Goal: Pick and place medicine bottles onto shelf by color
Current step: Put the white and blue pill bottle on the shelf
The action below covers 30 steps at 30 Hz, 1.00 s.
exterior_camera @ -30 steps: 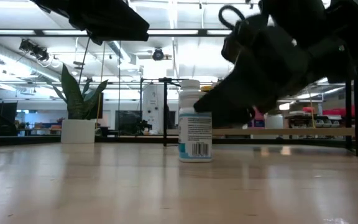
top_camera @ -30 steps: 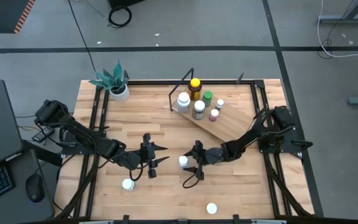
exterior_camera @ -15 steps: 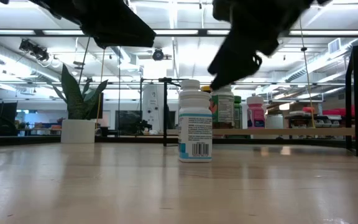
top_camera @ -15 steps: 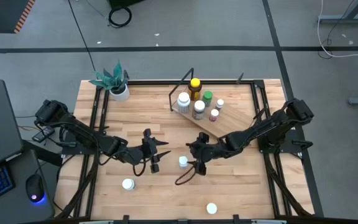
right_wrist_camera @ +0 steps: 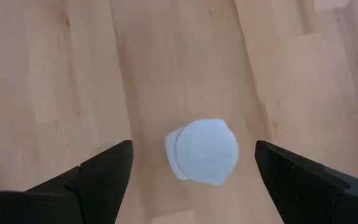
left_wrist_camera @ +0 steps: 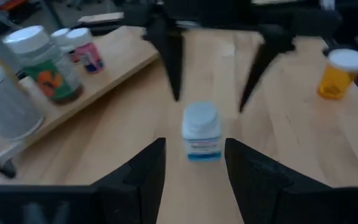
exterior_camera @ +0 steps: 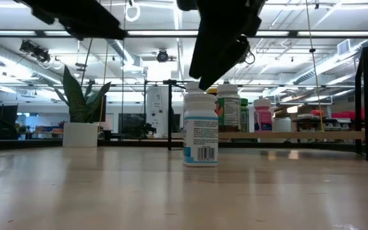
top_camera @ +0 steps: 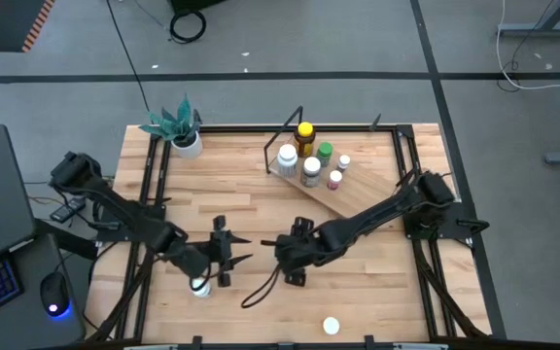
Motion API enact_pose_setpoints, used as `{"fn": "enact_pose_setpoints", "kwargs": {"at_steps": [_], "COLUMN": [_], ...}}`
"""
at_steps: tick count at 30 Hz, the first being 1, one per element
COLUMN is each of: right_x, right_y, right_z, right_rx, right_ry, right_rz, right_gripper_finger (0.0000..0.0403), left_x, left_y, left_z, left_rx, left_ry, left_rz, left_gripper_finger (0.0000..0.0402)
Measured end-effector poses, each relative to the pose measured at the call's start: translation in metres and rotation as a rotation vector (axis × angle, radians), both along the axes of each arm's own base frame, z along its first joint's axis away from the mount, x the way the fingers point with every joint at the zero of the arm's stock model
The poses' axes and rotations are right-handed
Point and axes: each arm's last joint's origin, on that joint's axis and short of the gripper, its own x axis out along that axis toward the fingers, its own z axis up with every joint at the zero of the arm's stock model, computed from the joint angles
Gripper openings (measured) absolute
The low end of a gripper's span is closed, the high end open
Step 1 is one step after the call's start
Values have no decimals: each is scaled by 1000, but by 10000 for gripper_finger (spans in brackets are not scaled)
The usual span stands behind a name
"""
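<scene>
A white-capped bottle [right_wrist_camera: 202, 151] is framed from above by the wide-open, empty right gripper [top_camera: 290, 255], near the shelf [top_camera: 343, 190] holding 6 bottles. The left gripper [top_camera: 224, 251], partly open and empty, is held beside it.

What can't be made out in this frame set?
- High view: the white-capped bottle under the right gripper is hidden by that gripper.
- High view: another white-capped bottle is half covered by the left arm.
- Low view: the bottles on the shelf partly hide one another, so they can't be counted.
- Left wrist view: the label of the near bottle is blurred, unreadable.
</scene>
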Motion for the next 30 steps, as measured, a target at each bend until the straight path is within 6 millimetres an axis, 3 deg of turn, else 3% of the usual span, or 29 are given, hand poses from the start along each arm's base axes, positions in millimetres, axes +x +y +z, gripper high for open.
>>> {"fn": "enact_pose_setpoints", "kwargs": {"at_steps": [9,17,30], "right_x": [23,22,23], "right_y": [-10,-28,-27], "right_z": [-4,-11,-11], "right_rx": [27,138,137], "right_ry": [101,174,161], "right_rz": [-107,-228,-235], "right_gripper_finger": [346,346,335], "left_x": [-17,-24,-25], "left_y": [-11,-19,-19], "left_z": [11,9,8], "left_rx": [-21,-29,-39], "left_ry": [-45,-33,-32], "left_rz": [-14,-32,-29], "left_gripper_finger": [172,172,172]}}
